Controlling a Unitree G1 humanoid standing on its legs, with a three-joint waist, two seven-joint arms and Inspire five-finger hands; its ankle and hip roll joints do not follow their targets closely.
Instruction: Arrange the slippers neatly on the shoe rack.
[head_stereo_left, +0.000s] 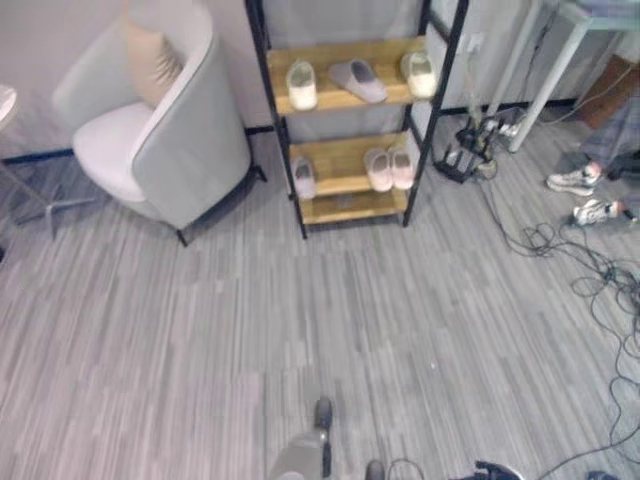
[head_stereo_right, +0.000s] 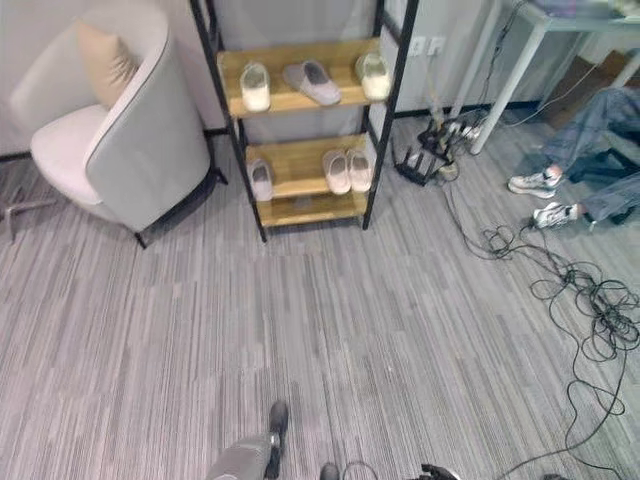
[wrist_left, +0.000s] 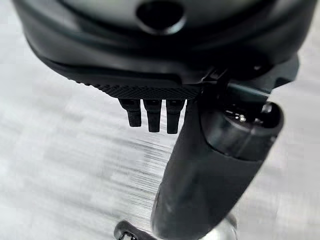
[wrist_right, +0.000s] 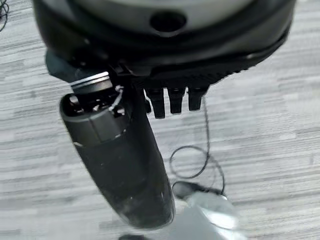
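Six slippers are already sitting on the shoe rack (head_stereo_left: 345, 150), which stands well away across the grey floor (head_stereo_left: 300, 320) from the robot. On its top shelf there's a white slipper (head_stereo_left: 301, 84) at the left, a grey slipper (head_stereo_left: 358, 80) lying skewed in the middle, and another white slipper (head_stereo_left: 419, 73) at the right. On the shelf below, a lone grey slipper (head_stereo_left: 304, 178) sits at the left side and a pink pair (head_stereo_left: 389, 167) sits side by side toward the right.

Neither hand holds anything. The left hand (wrist_left: 200, 170) hangs over bare floor with its fingers (wrist_left: 152, 114) straight and loose, thumb standing out beside them — same story for the right hand (wrist_right: 125, 165), fingers (wrist_right: 175, 100) relaxed over the floor.

My read: nothing is loose on the floor near the rack, so what's left is tidying. The skewed grey one is the obvious offender — it lies at an angle while its neighbours point straight. I'd walk up square to the rack first, stay clear of the armchair (head_stereo_left: 160, 120) left of the rack and the cables (head_stereo_right: 590, 300) right of it, then reach in with one hand, take the grey slipper by its sides and turn it to line up. Go gently, the white ones sit close and a nudge could knock them off the shelf edge.
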